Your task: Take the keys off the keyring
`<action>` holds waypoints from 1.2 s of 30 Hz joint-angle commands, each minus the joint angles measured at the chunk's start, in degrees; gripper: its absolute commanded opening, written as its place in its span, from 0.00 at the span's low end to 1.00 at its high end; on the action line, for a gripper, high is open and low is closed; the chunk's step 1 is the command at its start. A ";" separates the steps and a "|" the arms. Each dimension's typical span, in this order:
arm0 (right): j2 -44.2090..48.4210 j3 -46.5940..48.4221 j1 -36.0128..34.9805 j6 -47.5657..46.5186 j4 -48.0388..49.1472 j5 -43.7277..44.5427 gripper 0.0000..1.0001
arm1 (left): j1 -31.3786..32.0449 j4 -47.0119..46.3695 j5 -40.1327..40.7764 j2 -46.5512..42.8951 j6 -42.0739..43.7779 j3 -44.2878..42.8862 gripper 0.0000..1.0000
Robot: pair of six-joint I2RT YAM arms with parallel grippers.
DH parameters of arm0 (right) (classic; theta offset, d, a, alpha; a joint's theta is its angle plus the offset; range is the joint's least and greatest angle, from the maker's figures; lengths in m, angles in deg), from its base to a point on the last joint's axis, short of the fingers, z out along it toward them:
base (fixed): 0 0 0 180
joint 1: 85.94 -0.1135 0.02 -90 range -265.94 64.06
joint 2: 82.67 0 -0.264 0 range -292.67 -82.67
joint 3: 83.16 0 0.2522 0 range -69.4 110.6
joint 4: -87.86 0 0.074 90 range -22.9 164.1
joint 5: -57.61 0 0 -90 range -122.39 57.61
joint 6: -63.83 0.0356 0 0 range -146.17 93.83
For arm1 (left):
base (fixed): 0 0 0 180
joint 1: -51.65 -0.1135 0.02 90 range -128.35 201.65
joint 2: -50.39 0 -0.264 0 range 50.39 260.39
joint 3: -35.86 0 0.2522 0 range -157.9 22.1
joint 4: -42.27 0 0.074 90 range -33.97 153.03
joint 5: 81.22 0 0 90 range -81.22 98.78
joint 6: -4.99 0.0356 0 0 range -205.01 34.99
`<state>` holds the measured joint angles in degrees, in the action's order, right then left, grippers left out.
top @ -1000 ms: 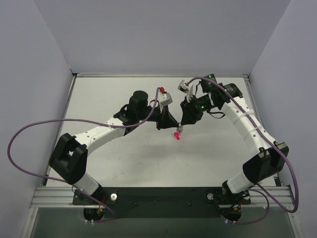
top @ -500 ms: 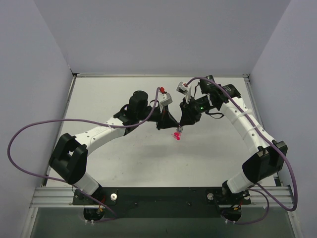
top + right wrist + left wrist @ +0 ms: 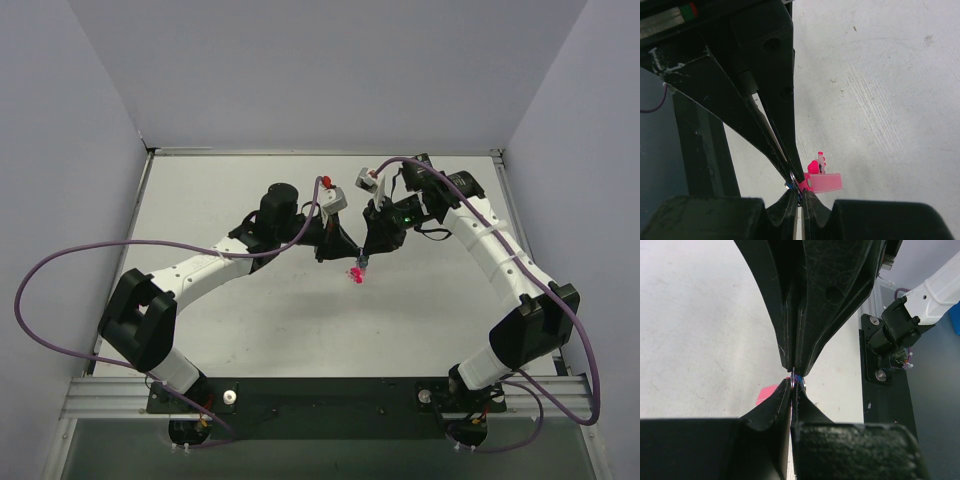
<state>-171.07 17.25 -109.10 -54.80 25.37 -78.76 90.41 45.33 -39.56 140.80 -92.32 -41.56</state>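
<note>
Both grippers meet tip to tip above the table's middle. My left gripper [image 3: 351, 256] [image 3: 793, 388] is shut on the thin silvery keyring [image 3: 791, 382] [image 3: 793, 177]. My right gripper [image 3: 365, 259] [image 3: 801, 193] is shut too, pinching what looks like the blue key [image 3: 799, 380] [image 3: 789, 185] right beside the ring. The pink keys [image 3: 355, 273] [image 3: 823, 181] hang from the ring just below the tips, one flat head towards the right wrist camera. A corner of pink [image 3: 765, 394] shows behind the left fingers. The fingers hide most of the ring and the blue key.
The pale table [image 3: 250, 320] lies under the keys. A dark base rail [image 3: 330, 400] runs along the near edge. Purple cables [image 3: 60, 340] loop beside both arms, and grey walls [image 3: 80, 120] close in the left, back and right.
My right gripper has closed its jaws at the ring and shifted very slightly. The left arm and the hanging pink keys have stayed put.
</note>
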 commanded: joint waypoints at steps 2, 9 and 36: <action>1.92 -0.78 0.48 -0.82 -0.58 0.13 0.00 | -0.53 -2.92 -0.88 -2.87 -0.51 0.02 0.00; 2.09 -1.57 1.27 -0.82 -0.84 1.72 0.00 | -0.88 -3.28 -0.97 -3.40 -0.60 0.20 0.00; 5.25 0.45 -2.07 -2.23 -2.86 4.17 0.00 | -0.53 -5.04 -5.10 -2.52 -2.62 -0.06 0.45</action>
<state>-168.14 15.61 -110.19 -55.65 24.83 -77.12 89.78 40.87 -44.06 140.59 -96.19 -40.36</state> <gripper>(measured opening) 0.058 0.436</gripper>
